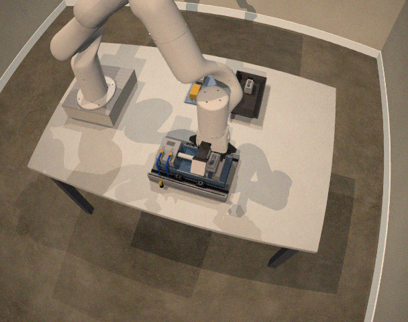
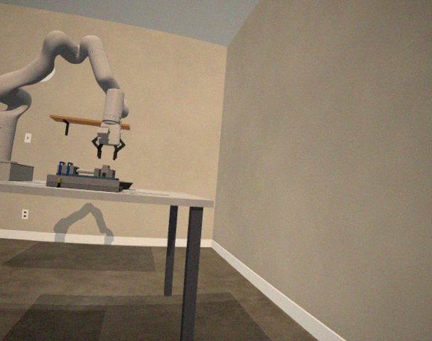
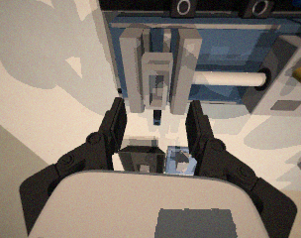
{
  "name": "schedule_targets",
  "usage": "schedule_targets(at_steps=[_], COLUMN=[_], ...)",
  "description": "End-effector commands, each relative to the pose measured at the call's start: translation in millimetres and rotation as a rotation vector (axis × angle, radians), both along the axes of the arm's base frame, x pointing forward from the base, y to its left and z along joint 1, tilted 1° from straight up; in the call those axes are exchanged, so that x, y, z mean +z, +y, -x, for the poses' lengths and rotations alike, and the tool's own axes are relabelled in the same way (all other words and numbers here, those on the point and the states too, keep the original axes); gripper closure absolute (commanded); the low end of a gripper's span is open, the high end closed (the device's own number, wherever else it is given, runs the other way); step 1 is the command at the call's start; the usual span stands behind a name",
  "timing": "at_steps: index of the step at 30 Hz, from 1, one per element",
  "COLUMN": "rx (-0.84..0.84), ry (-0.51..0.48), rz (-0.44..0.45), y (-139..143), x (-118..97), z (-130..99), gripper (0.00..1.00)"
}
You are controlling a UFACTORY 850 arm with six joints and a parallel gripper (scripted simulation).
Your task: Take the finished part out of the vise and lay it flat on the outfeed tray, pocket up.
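The vise (image 1: 189,170) stands near the table's front edge. In the wrist view its two grey jaws hold the grey finished part (image 3: 156,81) upright between them, with a recess showing on its top. The part also shows in the side view (image 2: 106,170). My gripper (image 3: 155,110) is open and empty. It hangs well above the vise (image 2: 85,176) in the side view (image 2: 108,152), roughly over the part. The dark outfeed tray lies at the back of the table, to the right of the arm.
A small grey block (image 1: 248,85) sits on the dark tray. A blue plate with a yellow block (image 1: 195,91) lies left of the tray. The robot base (image 1: 98,95) stands at the back left. A wall shelf (image 2: 87,121) hangs behind the arm.
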State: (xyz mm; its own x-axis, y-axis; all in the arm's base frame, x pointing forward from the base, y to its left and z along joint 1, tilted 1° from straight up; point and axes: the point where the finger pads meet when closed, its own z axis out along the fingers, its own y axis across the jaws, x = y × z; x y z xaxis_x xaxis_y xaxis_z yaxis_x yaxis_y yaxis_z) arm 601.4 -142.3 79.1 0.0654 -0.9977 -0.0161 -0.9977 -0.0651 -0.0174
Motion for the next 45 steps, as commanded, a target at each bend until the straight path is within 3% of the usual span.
schedule_targets(at_steps=[1, 17, 45], rx=[0.000, 0.000, 0.000], ry=[-0.002, -0.002, -0.002], rz=[0.001, 0.001, 0.001], y=[-0.1, 0.2, 0.1], x=[-8.3, -21.8, -22.6], z=[-1.5, -2.0, -2.6], gripper=[0.31, 0.31, 0.31])
